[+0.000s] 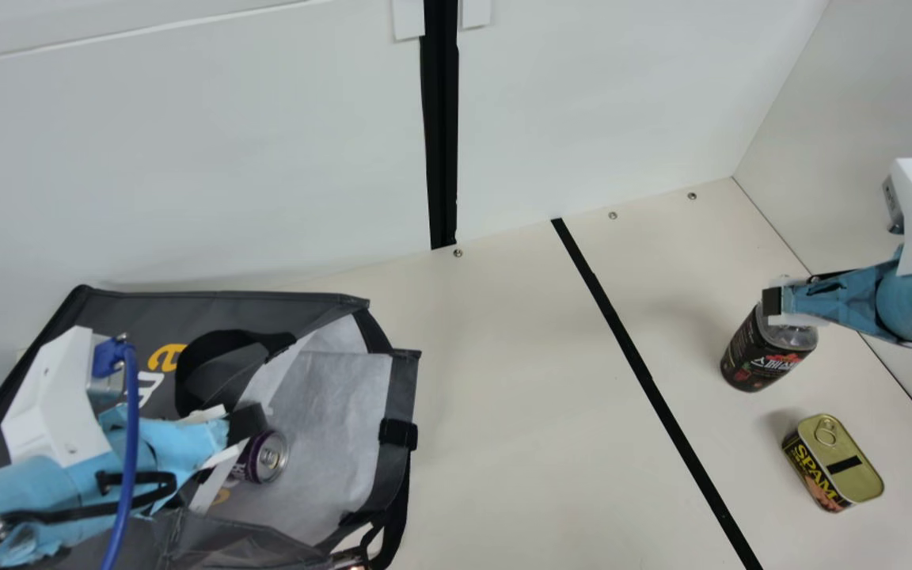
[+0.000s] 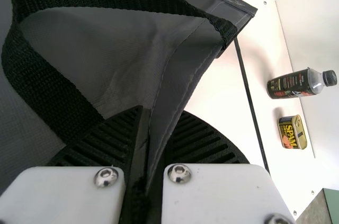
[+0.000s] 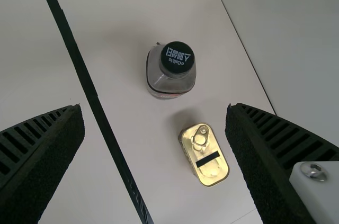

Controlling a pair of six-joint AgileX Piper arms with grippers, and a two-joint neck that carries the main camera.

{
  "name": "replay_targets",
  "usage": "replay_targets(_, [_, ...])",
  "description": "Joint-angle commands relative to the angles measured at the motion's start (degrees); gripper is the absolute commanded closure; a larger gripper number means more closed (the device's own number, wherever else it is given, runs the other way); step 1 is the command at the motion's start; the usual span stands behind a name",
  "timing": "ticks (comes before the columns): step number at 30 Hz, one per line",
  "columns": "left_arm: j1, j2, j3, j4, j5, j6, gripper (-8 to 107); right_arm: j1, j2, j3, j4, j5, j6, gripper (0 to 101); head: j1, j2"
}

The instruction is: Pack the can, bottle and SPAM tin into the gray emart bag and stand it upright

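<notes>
The gray emart bag (image 1: 266,305) lies on the table with its mouth toward the right. My left gripper (image 1: 236,445) is at the bag's upper layer; in the left wrist view, the left gripper (image 2: 151,152) is shut on the bag's edge (image 2: 180,86), beside a black strap handle. Inside the mouth, the purple can (image 1: 268,457) shows its metal end. Above the upright bottle (image 1: 765,356) is my right gripper (image 1: 780,302), partly covering its top. The right gripper (image 3: 154,144) stands open in its wrist view, with the bottle (image 3: 172,73) and SPAM tin (image 3: 205,155) beyond its fingers.
A black tape line (image 1: 646,380) crosses the table between bag and bottle. White walls rise behind and at the right, close to the bottle and SPAM tin. Bare table (image 1: 503,412) stretches between the bag and the tape.
</notes>
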Motion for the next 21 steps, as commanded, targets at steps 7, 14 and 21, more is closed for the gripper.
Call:
replay_targets(7, [0.00, 0.00, 0.00, 0.00, 0.00, 0.00, 107, -1.47, 3.16, -0.13, 0.82, -0.89, -1.05, 6, -1.39, -0.05])
replay_targets(14, [0.00, 0.00, 0.00, 0.00, 0.00, 0.00, 107, -2.42, 5.98, 0.80, 1.06, -2.85, -1.60, 6, -1.39, -0.05])
replay_targets(21, [0.00, 0.00, 0.00, 0.00, 0.00, 0.00, 107, -2.95, 8.74, 1.72, 1.27, -4.54, -1.61, 6, -1.39, -0.05])
